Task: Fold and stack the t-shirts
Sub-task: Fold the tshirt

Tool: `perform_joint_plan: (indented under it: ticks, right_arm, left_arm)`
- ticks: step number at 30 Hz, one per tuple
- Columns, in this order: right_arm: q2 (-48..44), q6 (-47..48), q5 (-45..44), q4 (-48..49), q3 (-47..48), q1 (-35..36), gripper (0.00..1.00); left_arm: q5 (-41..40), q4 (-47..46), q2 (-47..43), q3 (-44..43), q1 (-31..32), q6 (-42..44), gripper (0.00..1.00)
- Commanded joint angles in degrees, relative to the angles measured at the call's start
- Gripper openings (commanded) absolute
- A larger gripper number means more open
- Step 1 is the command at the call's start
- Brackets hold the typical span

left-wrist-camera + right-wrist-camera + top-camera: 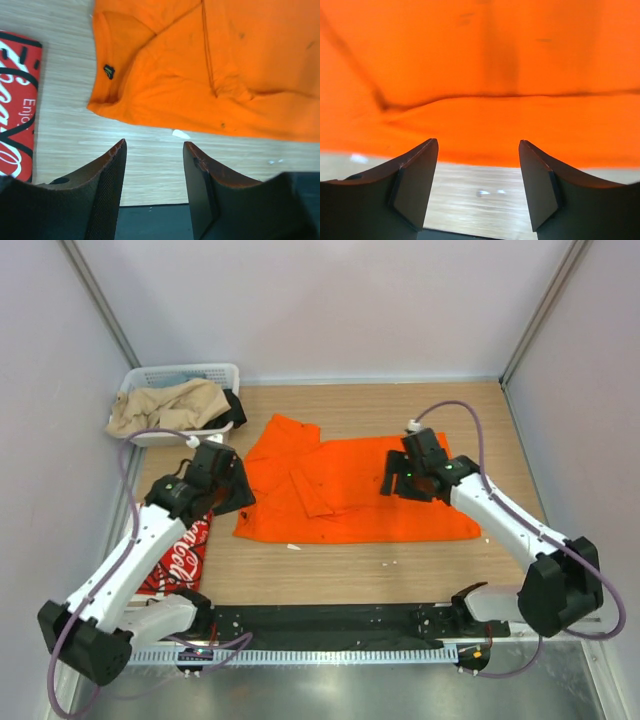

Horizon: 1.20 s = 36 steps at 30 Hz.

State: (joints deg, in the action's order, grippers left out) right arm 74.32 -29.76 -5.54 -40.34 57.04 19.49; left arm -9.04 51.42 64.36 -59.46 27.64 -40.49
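I am seeing bare table (pixel 340 575) lying open along the near edge of the orange t-shirt (pixel 360 495) and again beyond its far edge, leaving room to pass. Left of that shirt, the red t-shirt (pixel 185 558) is lying in the way. Beyond the shirt's far-left corner, a white basket (pixel 215 369) heaped with tan cloth (pixel 165 408) is blocking the path.

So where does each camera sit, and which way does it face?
Top external: fixed above and behind the arms, looking down at the table; shows the left arm, right arm, orange t-shirt, red t-shirt and basket.
Left wrist: on the left arm, looking past the open left gripper at the orange t-shirt's collar.
Right wrist: on the right arm, looking past the open right gripper at the orange t-shirt's edge.
Shared: all three see the orange t-shirt; top external and left wrist also see the red t-shirt.
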Motion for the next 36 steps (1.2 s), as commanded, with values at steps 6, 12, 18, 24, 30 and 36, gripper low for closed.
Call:
perform_joint_plan:
  ticks: [6, 12, 18, 24, 30, 36]
  right_arm:
    - [12.9, 8.2, 1.9, 13.6, 7.7, 26.0, 0.64]
    - [26.2, 11.9, -3.2, 11.3, 18.7, 32.3, 0.36]
    - [35.0, 16.0, -5.7, 7.3, 27.9, 35.4, 0.55]
    - [41.0, 17.5, -8.3, 2.9, 33.2, 36.0, 0.57]
    - [42.1, 17.5, -6.5, 2.5, 32.8, 36.1, 0.46]
    - [44.0, 17.9, -8.3, 2.5, 32.3, 36.0, 0.42]
  left_arm:
    - [8.8, -2.5, -11.7, 10.0, -12.2, -6.6, 0.5]
    - [14.0, -9.7, -7.7, 14.5, -17.4, -2.5, 0.57]
    - [18.0, -15.5, 1.2, 14.5, -19.9, -0.3, 0.54]
    - [18.0, -17.2, 4.8, 15.7, -19.9, 0.8, 0.44]
    - [17.7, -18.0, 6.8, 15.8, -19.9, 0.7, 0.41]
    - [18.0, -18.3, 8.0, 15.5, -19.9, 0.9, 0.41]
